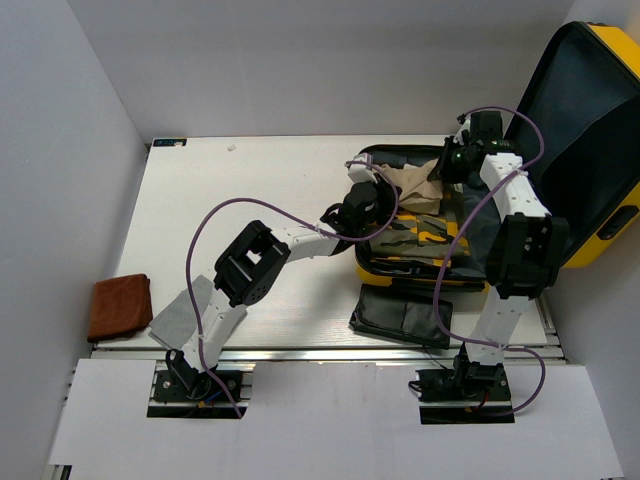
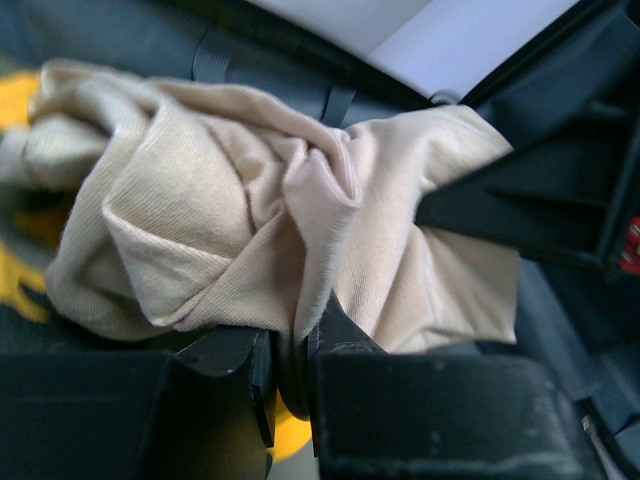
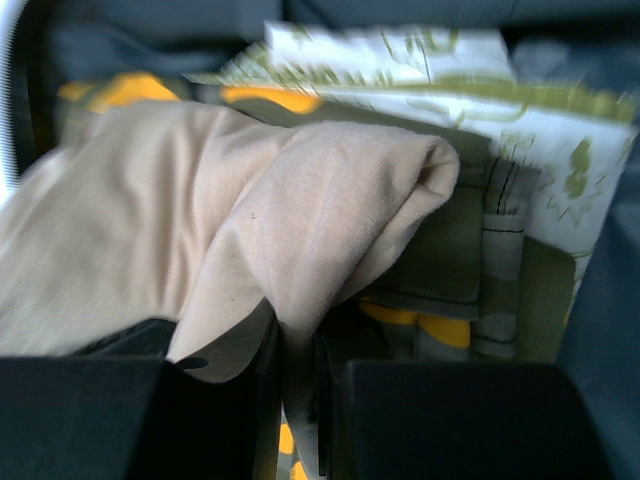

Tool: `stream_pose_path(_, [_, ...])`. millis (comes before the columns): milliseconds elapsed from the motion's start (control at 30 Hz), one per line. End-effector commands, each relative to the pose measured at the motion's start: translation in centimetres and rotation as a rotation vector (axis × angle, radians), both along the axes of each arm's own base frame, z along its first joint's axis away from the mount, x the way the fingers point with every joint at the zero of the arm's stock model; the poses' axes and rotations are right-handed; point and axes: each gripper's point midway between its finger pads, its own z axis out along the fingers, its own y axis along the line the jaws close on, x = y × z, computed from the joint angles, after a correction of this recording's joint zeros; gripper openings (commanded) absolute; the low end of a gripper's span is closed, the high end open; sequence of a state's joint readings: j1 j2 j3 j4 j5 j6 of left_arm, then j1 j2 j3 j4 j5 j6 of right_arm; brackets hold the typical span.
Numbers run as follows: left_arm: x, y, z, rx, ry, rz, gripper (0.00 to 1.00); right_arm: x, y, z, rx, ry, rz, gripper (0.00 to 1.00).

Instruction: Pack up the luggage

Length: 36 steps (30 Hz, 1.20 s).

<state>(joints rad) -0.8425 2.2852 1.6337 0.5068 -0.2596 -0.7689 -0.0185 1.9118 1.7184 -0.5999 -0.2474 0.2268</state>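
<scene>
PACKING part done | luggage (image 1: 590, 120) open, far-right on tabletop (image 1: 250, 200), lid up | in: camo garment (image 1: 420, 235), beige garment (image 1: 415, 183) bunched over it | L hand (image 2: 290, 350), R hand (image 3: 297, 350) each clenched on beige garment | out: black pouch (image 1: 400, 318), brown cloth (image 1: 120, 307), grey cloth (image 1: 185, 318) | left, est.: load rest, shut lid

You're looking at a white table (image 1: 250, 200) boxed in by plain pale walls. A back wall (image 1: 330, 60) runs along its far edge, a left wall (image 1: 60, 150) slants down its left edge, and a right wall (image 1: 605, 380) stands past its right edge. A white panel (image 1: 320, 425) covers the near edge. The light is soft and even.
</scene>
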Motion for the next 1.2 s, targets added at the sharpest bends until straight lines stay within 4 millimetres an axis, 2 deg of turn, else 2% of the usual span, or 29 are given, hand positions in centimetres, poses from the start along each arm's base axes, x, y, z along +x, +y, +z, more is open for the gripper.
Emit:
stream_pose_path(0, [-2.3, 0.9, -0.1, 0.041, 0.025, -0.033, 0.25, 1.5, -3.0, -2.7, -0.104, 0.026, -0.056, 0.0])
stream_pose_path(33, [-2.5, 1.3, -0.7, 0.053, 0.035, -0.027, 0.44, 1.6, -3.5, -3.2, -0.115, 0.035, -0.066, 0.0])
stream_pose_path(67, [-3.0, 1.6, 0.1, 0.049, 0.03, -0.038, 0.52, 1.6, -4.1, -3.8, -0.136, 0.042, -0.077, 0.0])
stream_pose_path(100, [-3.7, 2.2, -1.0, 0.08, 0.045, -0.047, 0.57, 1.7, -4.4, -4.6, -0.148, 0.054, -0.081, 0.0])
stream_pose_path(167, [-4.4, 3.1, 0.3, 0.09, 0.034, -0.053, 0.68, 2.0, -5.2, -4.6, -0.171, 0.053, -0.084, 0.0])
stream_pose_path(233, [-4.8, 4.3, 0.5, 0.124, 0.026, -0.056, 0.74, 2.8, -5.6, -3.3, -0.18, 0.02, -0.097, 0.0])
stream_pose_path(267, [-5.0, 4.6, 2.4, 0.112, 0.002, -0.058, 0.8, 3.1, -6.0, -2.7, -0.187, 0.003, -0.109, 0.03])
stream_pose_path(367, [-5.2, 4.7, 6.4, 0.119, -0.059, -0.074, 0.98, 3.7, -5.8, 0.1, -0.175, -0.051, -0.103, 0.28])
stream_pose_path(400, [-5.2, 4.8, 7.5, 0.129, -0.078, -0.074, 0.98, 3.8, -5.7, 1.3, -0.173, -0.076, -0.096, 0.45])
stream_pose_path(467, [-4.8, 4.7, 9.8, 0.132, -0.089, -0.089, 0.98, 3.6, -5.3, 3.2, -0.169, -0.105, -0.081, 0.58])
stream_pose_path(500, [-5.0, 4.7, 10.6, 0.141, -0.092, -0.1, 0.98, 3.2, -5.1, 4.7, -0.168, -0.133, -0.078, 0.68])
stream_pose_path(533, [-4.8, 4.5, 12.6, 0.125, -0.116, -0.1, 0.98, 2.9, -5.0, 5.3, -0.168, -0.144, -0.073, 0.72])
stream_pose_path(567, [-4.6, 4.6, 13.4, 0.144, -0.136, -0.095, 0.98, 2.4, -4.8, 7.0, -0.171, -0.187, -0.067, 0.77])
stream_pose_path(600, [-4.5, 4.9, 13.0, 0.183, -0.11, -0.084, 0.98, 2.1, -4.7, 7.3, -0.169, -0.195, -0.065, 0.89])
stream_pose_path(633, [-4.2, 5.1, 13.6, 0.196, -0.109, -0.065, 0.98, 1.6, -4.6, 7.2, -0.169, -0.192, -0.062, 0.89])
stream_pose_path(667, [-3.5, 5.8, 15.7, 0.194, -0.123, -0.032, 0.98, 1.0, -4.3, 8.2, -0.171, -0.216, -0.044, 0.89])
stream_pose_path(700, [-3.3, 6.9, 14.6, 0.255, -0.071, 0.011, 0.98, 0.9, -3.9, 8.4, -0.172, -0.235, -0.025, 0.89])
stream_pose_path(767, [-2.9, 8.8, 16.3, 0.271, -0.053, 0.073, 0.98, 0.3, -2.1, 8.1, -0.156, -0.244, 0.062, 0.89])
stream_pose_path(800, [-2.2, 11.3, 15.0, 0.332, 0.013, 0.136, 0.98, 0.1, -0.8, 7.7, -0.169, -0.25, 0.136, 0.89])
stream_pose_path(833, [-2.4, 13.0, 15.9, 0.335, 0.028, 0.173, 0.98, -0.3, 1.5, 7.3, -0.151, -0.246, 0.196, 0.89])
stream_pose_path(867, [-2.6, 14.5, 15.6, 0.338, 0.072, 0.216, 0.98, -0.2, 1.9, 6.1, -0.174, -0.227, 0.238, 0.89])
stream_pose_path(900, [-2.9, 18.0, 13.1, 0.421, 0.156, 0.302, 0.98, -0.6, 3.1, 5.1, -0.188, -0.199, 0.275, 0.89])
stream_pose_path(933, [-3.8, 20.3, 13.7, 0.42, 0.179, 0.353, 0.98, -0.8, 4.0, 4.2, -0.197, -0.179, 0.289, 0.89])
stream_pose_path(1000, [-6.4, 26.1, 8.9, 0.511, 0.353, 0.48, 0.98, -1.0, 4.2, 1.0, -0.23, -0.088, 0.26, 0.89])
stream_pose_path(1033, [-8.1, 28.5, 9.2, 0.497, 0.389, 0.526, 0.98, -1.0, 3.6, -0.2, -0.265, -0.05, 0.226, 0.89])
stream_pose_path(1067, [-10.5, 30.8, 7.4, 0.5, 0.495, 0.586, 0.98, -1.2, 3.3, -2.2, -0.286, -0.001, 0.216, 0.89])
stream_pose_path(1100, [-12.8, 33.2, 4.3, 0.551, 0.577, 0.632, 0.98, -1.4, 3.2, -3.2, -0.302, 0.031, 0.18, 0.89])
stream_pose_path(1133, [-14.4, 34.8, 3.2, 0.542, 0.632, 0.672, 0.98, -1.4, 2.2, -4.0, -0.361, 0.055, 0.136, 0.89])
stream_pose_path(1167, [-17.3, 36.5, 3.1, 0.486, 0.694, 0.73, 0.98, -1.4, 2.2, -5.0, -0.377, 0.075, 0.137, 0.89])
